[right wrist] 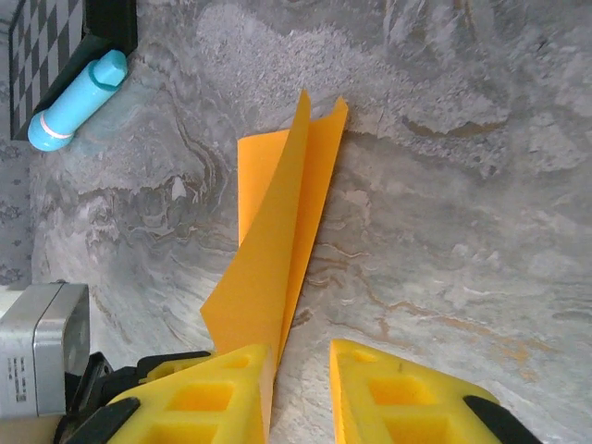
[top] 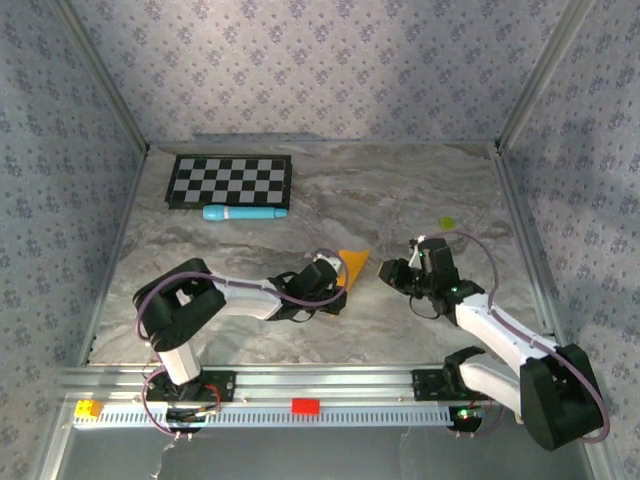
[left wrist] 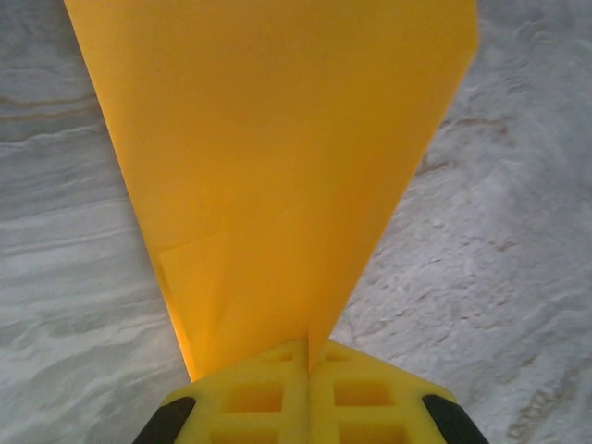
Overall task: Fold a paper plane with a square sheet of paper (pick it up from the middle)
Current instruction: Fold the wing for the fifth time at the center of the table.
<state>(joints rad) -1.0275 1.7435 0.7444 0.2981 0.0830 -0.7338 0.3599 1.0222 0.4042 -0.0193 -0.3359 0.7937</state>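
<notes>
Left gripper is pinched tight on the folded orange paper, which fans out beyond its fingertips. Right gripper stands part open, holding nothing, the paper's edge against one finger.

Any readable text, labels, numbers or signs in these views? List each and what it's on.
Nothing readable.
Tiny print on the grey box: too small to read.
No writing visible on the checkerboard, paper or cylinder.
</notes>
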